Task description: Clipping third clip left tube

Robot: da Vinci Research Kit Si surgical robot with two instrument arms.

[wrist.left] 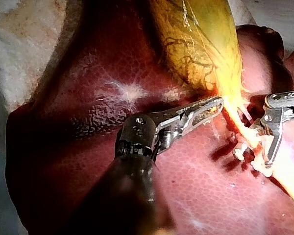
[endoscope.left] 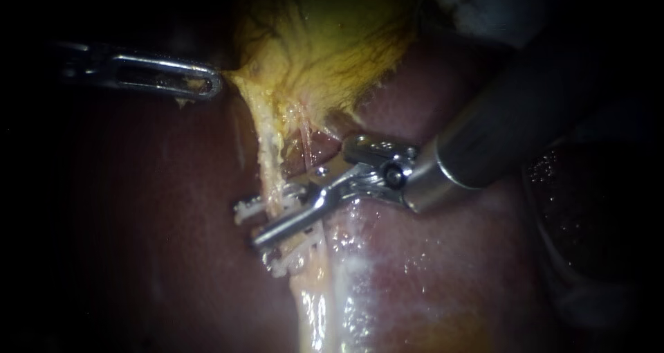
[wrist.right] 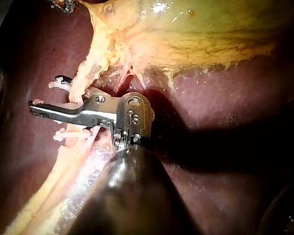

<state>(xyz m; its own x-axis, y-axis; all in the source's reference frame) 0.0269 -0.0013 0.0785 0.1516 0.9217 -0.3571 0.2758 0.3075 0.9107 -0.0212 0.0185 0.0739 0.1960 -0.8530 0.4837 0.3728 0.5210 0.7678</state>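
The yellow gallbladder (endoscope.left: 325, 41) narrows into the pale left tube (endoscope.left: 266, 145), which runs down over the liver (endoscope.left: 443, 277). My right instrument (endoscope.left: 259, 241) comes in from the right, and its long thin jaws lie open around this tube, not yet shut on it. One white clip (endoscope.left: 243, 207) sits on the tube just above the jaws and another white clip (endoscope.left: 280, 264) just below. In the right wrist view the jaws (wrist.right: 34, 105) cross the tube (wrist.right: 81, 78) between the two clips. My left instrument (endoscope.left: 214, 83) is shut on the gallbladder's lower edge and holds it taut, as its wrist view (wrist.left: 216, 104) also shows.
A thinner pinkish strand (endoscope.left: 304, 135) runs beside the left tube, under the gallbladder. Wet, shiny liver surface lies below the right instrument's wrist (endoscope.left: 387, 173). Pale cloth (wrist.left: 24, 39) borders the liver beside the left shaft.
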